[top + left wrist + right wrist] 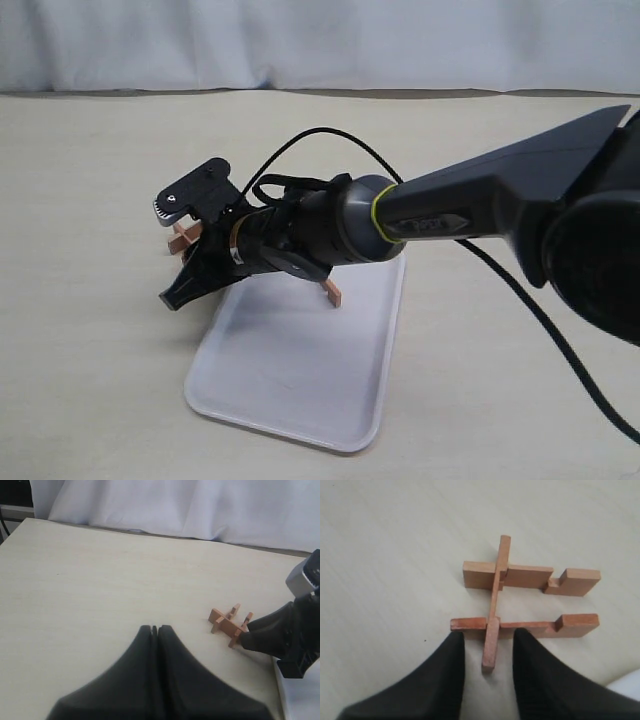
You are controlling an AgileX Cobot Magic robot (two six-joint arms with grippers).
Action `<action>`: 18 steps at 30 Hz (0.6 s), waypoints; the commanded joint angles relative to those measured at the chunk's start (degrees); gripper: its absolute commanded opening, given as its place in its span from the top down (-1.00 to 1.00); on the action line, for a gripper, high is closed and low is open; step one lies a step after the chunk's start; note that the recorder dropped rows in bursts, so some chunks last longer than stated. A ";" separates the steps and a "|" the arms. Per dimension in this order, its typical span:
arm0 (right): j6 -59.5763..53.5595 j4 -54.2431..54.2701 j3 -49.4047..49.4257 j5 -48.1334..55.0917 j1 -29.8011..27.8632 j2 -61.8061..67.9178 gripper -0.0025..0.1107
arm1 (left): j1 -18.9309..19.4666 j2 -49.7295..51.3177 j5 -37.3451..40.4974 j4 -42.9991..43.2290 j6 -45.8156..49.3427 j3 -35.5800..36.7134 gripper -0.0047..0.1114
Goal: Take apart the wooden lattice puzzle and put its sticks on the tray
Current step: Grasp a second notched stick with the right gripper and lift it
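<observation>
The wooden lattice puzzle [183, 238] lies on the table just left of the tray [300, 390]. Three sticks remain interlocked: two parallel bars and one crossing stick [496, 595]. My right gripper [488, 637] is open, its fingers on either side of the crossing stick's near end with gaps on both sides, and its tips reach the nearer bar. In the left wrist view the puzzle [229, 624] sits right in front of the right gripper [250, 632]. One loose stick [333, 292] stands on the tray behind the right arm. My left gripper [154, 628] is shut and holds nothing.
The right arm [480, 210] stretches across the tray's far end, with its black cable [540, 320] trailing over the table. A white curtain [320, 40] closes off the back. The tray's corner [627, 682] shows beside the right gripper.
</observation>
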 commanded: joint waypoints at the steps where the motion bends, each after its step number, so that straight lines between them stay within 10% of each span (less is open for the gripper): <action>1: -0.12 -0.69 -0.20 -1.58 -0.24 0.31 0.84 | -0.05 -0.06 -0.55 0.04 -0.11 0.13 0.92; 18: -0.12 0.39 -0.20 7.43 0.25 -8.65 0.88 | -0.05 -0.06 -0.55 0.04 -0.11 0.13 0.92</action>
